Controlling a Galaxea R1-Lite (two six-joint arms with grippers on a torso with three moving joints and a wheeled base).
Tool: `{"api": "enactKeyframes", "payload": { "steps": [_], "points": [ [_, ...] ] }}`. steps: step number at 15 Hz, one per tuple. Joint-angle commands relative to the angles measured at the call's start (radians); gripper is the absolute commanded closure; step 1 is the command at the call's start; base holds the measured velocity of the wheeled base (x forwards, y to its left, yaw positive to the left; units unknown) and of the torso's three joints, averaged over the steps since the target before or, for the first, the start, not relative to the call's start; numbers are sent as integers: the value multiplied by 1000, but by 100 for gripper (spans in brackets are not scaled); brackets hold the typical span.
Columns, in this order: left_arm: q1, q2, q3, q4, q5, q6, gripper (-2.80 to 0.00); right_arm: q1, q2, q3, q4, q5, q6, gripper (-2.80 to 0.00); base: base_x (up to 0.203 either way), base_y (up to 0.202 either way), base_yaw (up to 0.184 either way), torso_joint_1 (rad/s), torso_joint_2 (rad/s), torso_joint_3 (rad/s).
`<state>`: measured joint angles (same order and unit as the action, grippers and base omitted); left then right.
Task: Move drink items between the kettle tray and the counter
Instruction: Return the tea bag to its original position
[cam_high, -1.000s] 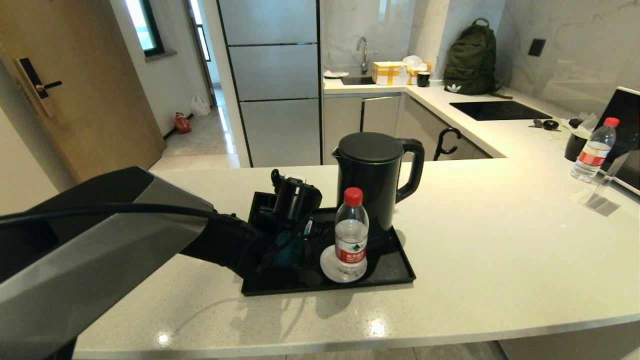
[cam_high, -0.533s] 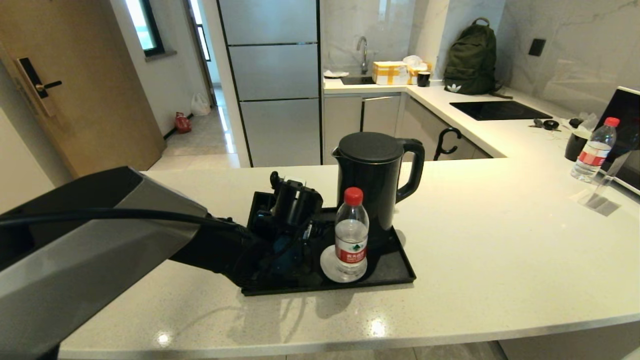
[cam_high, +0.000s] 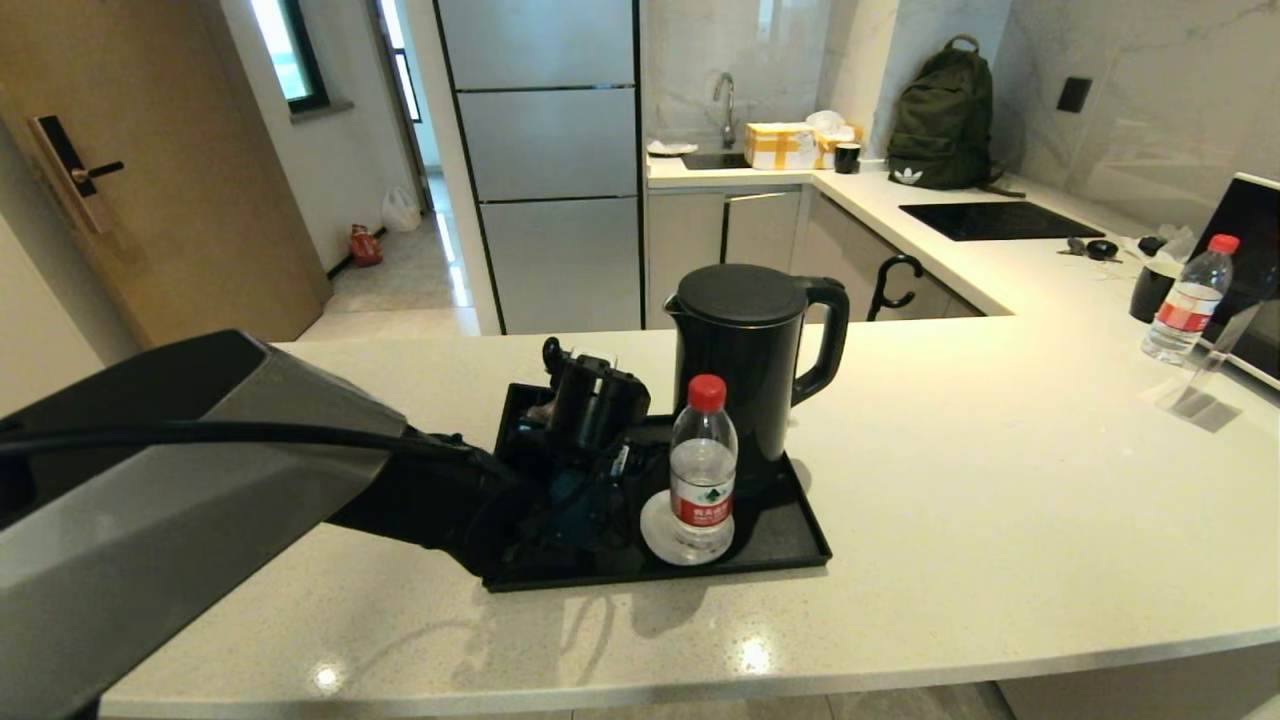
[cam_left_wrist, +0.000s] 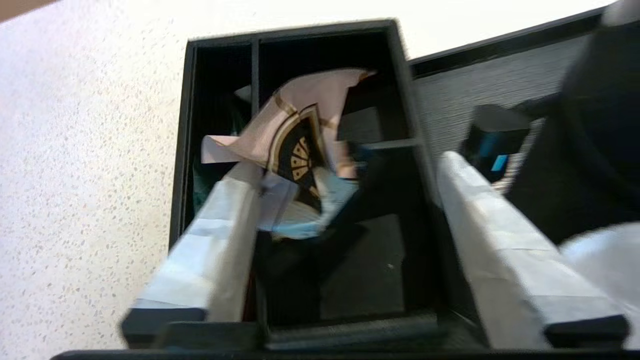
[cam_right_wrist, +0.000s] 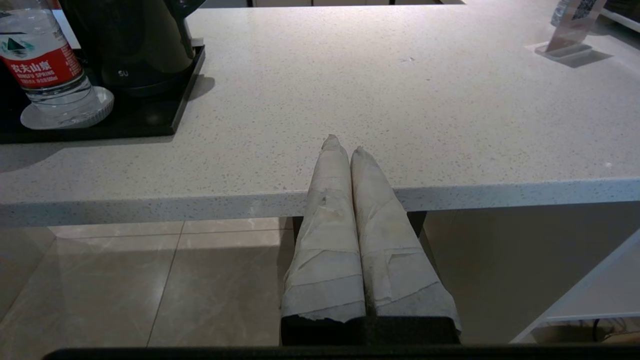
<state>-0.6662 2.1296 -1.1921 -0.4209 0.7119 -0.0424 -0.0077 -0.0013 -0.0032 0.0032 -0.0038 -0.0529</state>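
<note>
Left gripper (cam_left_wrist: 345, 185) reaches into the black compartmented box (cam_left_wrist: 200, 100) at the left end of the kettle tray (cam_high: 790, 540) on the counter (cam_high: 1000, 480).

From the left: the left arm stretches across the worktop, its taped fingers (cam_left_wrist: 220, 240) spread wide over the box, where a crumpled pale pink tea sachet (cam_left_wrist: 300, 130) with dark edges lies touching the tip of one finger, not clamped between the two. Just beside the box, the water bottle (cam_high: 702, 470) with a red cap stands upright on a white coaster (cam_high: 655, 535) at the tray's front, directly before the tall black kettle (cam_high: 750, 350). Further right, the right gripper (cam_right_wrist: 341, 145) hangs pressed shut and empty at the counter's near edge, well apart from the tray.
</note>
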Motion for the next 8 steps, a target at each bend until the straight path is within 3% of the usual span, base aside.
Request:
{"api": "enactKeyframes", "payload": {
  "steps": [1,8],
  "points": [
    [-3,-15,2,-3,4,0,-280,0,1,0,0,-1,-1,0,0,0,0,0,0,0],
    [-44,-60,75,-3,4,-2,-280,0,1,0,0,1,1,0,0,0,0,0,0,0]
  ]
}}
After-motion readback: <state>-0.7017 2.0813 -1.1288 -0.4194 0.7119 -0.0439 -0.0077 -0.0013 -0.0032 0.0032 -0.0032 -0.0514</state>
